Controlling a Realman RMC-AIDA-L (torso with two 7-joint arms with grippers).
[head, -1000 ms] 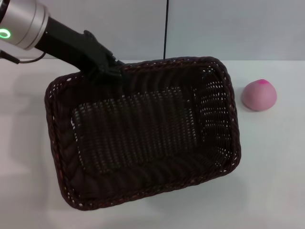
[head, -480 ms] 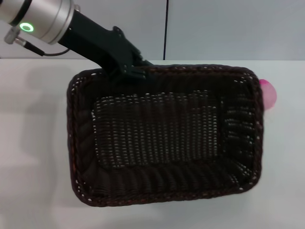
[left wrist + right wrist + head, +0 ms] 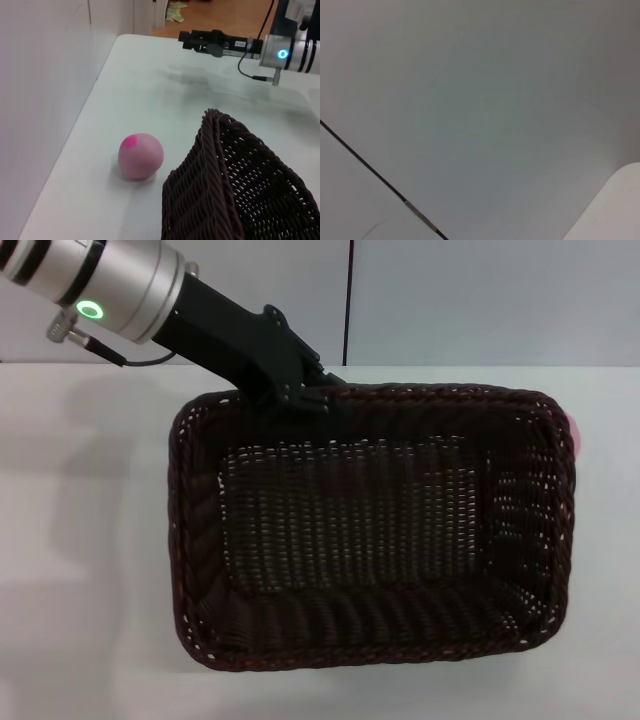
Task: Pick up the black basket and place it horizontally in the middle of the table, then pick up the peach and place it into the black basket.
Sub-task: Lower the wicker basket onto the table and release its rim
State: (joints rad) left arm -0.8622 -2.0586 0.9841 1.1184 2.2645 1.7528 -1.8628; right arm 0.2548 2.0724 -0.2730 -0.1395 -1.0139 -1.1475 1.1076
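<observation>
The left claw [image 3: 318, 400] pinches the far rim of the basket [image 3: 370, 530], which hangs below it over the table [image 3: 90, 540], so lower it level and clear of the peach [image 3: 140, 155] just beyond its right end.

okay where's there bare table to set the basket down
Bare white table lies left of the dark woven wicker basket, held by the left gripper. Crowded on the right: the pink peach sits beside the basket's end.
</observation>
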